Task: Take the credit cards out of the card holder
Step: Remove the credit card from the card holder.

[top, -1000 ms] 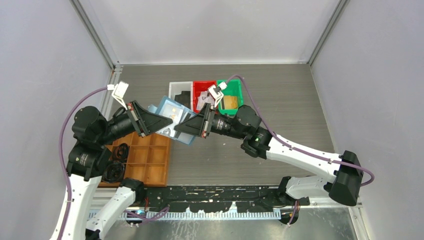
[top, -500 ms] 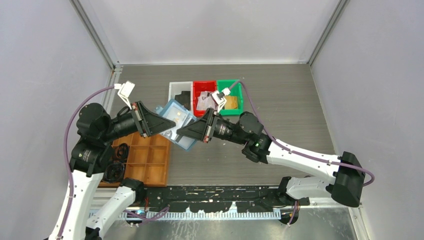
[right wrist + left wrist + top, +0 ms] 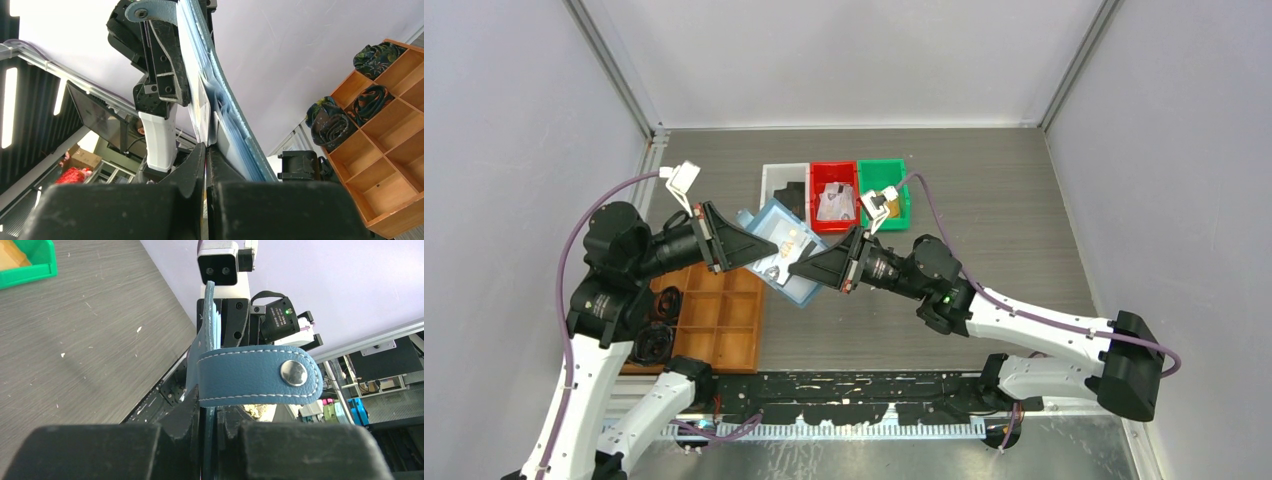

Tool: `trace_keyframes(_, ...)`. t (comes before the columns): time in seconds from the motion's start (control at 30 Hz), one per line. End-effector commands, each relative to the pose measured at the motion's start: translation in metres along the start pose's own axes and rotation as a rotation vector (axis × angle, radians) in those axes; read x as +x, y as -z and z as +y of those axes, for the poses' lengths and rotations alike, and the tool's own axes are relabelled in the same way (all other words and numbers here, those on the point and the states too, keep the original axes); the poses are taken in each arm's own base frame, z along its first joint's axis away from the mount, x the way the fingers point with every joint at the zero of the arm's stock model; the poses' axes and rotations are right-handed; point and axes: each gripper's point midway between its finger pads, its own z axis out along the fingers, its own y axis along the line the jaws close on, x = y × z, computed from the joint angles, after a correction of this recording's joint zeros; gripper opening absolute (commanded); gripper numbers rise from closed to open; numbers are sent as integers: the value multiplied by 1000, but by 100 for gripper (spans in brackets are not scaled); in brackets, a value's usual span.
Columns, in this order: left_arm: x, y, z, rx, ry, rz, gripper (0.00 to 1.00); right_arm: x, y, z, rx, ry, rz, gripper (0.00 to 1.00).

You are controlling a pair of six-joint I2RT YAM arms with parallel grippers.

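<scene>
Grey worktop [image 3: 984, 220]; holder [image 3: 776, 226] aloft, in tight pinch of left claw [image 3: 762, 246] at 9 o'clock, right claw [image 3: 797, 268] at 4 o'clock.

Card holder [image 3: 788, 236] between left hand [image 3: 765, 247], right hand [image 3: 794, 268]; bins [image 3: 833, 172] behind, tray [image 3: 724, 322] left-front.

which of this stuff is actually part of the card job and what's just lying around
Part of the job:
- card holder, gripped by the left hand and right hand
- credit cards lying in the red bin

Just lying about:
- orange-brown tray
- dark rolled items in its compartments
</scene>
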Motion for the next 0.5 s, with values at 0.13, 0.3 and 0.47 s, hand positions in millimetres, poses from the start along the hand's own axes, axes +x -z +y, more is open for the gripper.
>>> trace_keyframes(0.13, -4, 9, -31, 80, -69, -17, 0, -16, -10, 23, -70, 17, -62, 38)
trace_keyframes(0.3, -5, 10, -33, 83, -71, -16, 0, -29, -18, 33, -85, 32, -103, 39)
trace_keyframes(0.47, -4, 11, -33, 76, -80, -19, 0, -30, -18, 34, -108, 21, -118, 21)
